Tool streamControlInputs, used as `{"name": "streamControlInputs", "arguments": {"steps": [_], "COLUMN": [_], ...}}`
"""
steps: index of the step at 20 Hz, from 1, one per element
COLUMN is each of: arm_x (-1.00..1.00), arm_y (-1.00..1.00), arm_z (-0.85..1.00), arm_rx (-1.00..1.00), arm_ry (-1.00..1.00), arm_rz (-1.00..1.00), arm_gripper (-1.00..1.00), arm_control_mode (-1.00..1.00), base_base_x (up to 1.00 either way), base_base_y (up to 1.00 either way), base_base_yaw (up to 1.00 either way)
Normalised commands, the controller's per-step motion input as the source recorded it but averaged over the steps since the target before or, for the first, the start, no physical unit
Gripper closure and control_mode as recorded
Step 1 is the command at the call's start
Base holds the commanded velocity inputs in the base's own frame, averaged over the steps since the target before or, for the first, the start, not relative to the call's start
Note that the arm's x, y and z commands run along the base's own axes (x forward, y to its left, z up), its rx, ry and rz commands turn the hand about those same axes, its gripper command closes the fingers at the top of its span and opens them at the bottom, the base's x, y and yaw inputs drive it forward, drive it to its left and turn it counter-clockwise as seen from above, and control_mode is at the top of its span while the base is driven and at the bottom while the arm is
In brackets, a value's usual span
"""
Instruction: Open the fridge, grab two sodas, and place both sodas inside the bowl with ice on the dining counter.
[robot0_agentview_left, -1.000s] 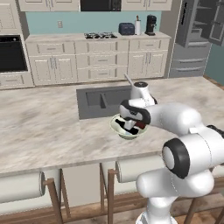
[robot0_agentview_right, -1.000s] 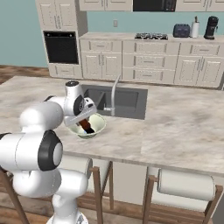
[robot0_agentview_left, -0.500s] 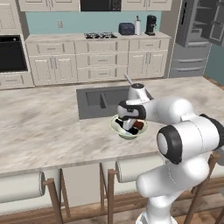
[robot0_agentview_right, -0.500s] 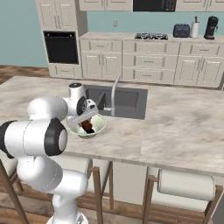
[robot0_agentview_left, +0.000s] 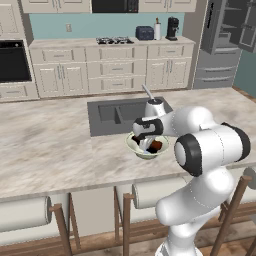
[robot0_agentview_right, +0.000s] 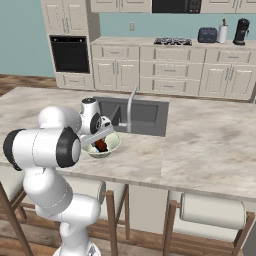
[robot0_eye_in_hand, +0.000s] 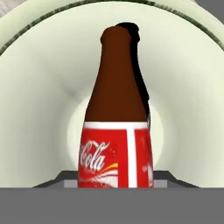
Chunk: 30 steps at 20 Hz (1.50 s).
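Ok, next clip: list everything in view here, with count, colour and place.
soda bottles: two seen, one dark brown, red label, one black behind it, in the bowl, close before the hand camera
bowl: one, pale cream-green, on the island by the sink
dining counter: one, beige marbled
sink: one, grey, inset, curved tap at the near edge
stools: white-cushioned, along the near edge
fridge: one, grey, far right, door open
wall oven: one, black
stovetop, toaster, coffee maker: on the back counter
gripper: lowered into the bowl; grip unclear
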Motion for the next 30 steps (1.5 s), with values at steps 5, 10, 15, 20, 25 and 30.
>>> {"name": "streamControlInputs", "arguments": {"steps": [5,10,15,20,25,30], "arm_x": [0.12,0.02,-0.33,-0.31,-0.11,-0.1], "arm_y": [0.0,0.0,-0.11,-0.02,0.0,0.0], "arm_z": [-0.2,-0.14,-0.02,-0.01,0.05,0.35], "arm_rx": [-0.01,-0.01,0.0,0.0,0.0,0.0], "arm_ry": [0.01,0.01,-0.01,0.0,0.0,-0.04], "arm_rz": [0.01,0.01,0.0,0.0,0.0,0.0], "arm_gripper": [1.0,-1.0,-1.0,-1.0,-1.0,-1.0], "arm_control_mode": [-1.0,-1.0,-1.0,-1.0,-1.0,-1.0], "base_base_x": [0.0,0.0,0.0,0.0,0.0,0.0], "base_base_y": [0.0,0.0,0.0,0.0,0.0,0.0], "base_base_yaw": [0.0,0.0,0.0,0.0,0.0,0.0]}}
